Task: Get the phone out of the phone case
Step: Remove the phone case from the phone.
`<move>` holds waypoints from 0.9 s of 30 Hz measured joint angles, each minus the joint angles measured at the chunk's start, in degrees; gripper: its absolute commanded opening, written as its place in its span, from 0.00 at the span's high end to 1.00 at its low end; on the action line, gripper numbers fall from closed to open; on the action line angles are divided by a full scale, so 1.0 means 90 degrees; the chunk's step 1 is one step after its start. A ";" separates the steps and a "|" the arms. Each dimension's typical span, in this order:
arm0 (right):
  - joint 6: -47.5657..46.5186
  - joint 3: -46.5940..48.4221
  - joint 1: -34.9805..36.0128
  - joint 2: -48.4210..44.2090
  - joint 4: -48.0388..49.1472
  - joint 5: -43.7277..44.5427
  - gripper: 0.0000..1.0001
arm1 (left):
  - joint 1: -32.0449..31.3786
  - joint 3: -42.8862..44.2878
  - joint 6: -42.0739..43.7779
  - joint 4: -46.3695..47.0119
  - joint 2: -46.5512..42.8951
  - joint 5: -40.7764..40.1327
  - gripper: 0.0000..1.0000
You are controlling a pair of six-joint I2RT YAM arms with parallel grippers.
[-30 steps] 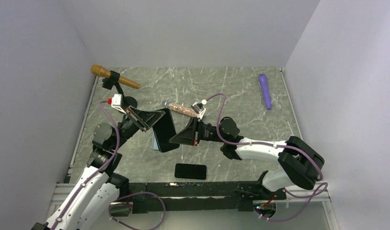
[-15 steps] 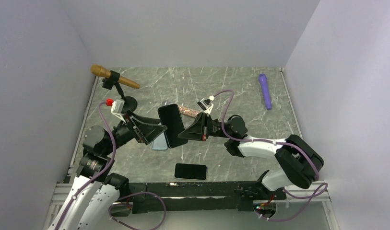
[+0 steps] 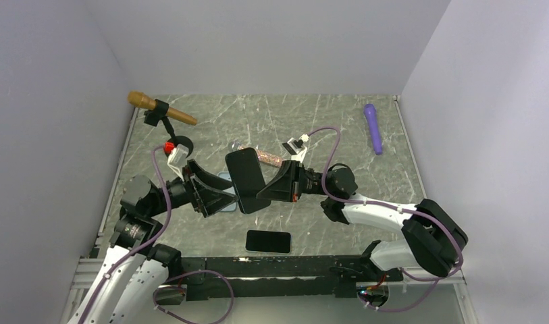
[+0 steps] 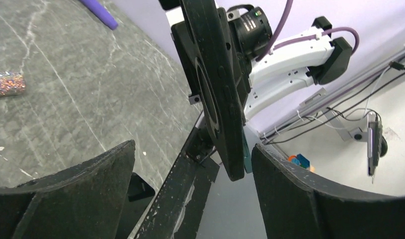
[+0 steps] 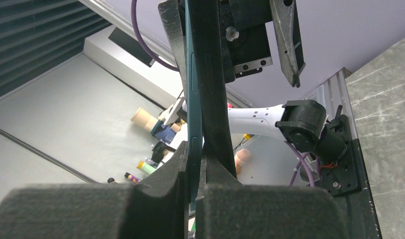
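— Above the bench (image 3: 339,135), what's held up?
— Phone (image 3: 244,179), clear of its surface, phone case (image 5: 192,99) hugging its back. Right pincer (image 5: 196,164) is clamped tight on the phone, not the case; left pincer (image 4: 193,148) gapes wide, one finger either side of them.

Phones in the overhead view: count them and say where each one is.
2. The held phone is raised off the table in the right pincer; the flat phone lies near the arm bases.
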 measured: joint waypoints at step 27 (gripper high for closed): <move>0.0010 -0.0061 -0.0029 0.0036 0.0015 0.0000 1.00 | 0.0000 -0.0406 -0.0204 0.0578 0.0253 0.0585 0.35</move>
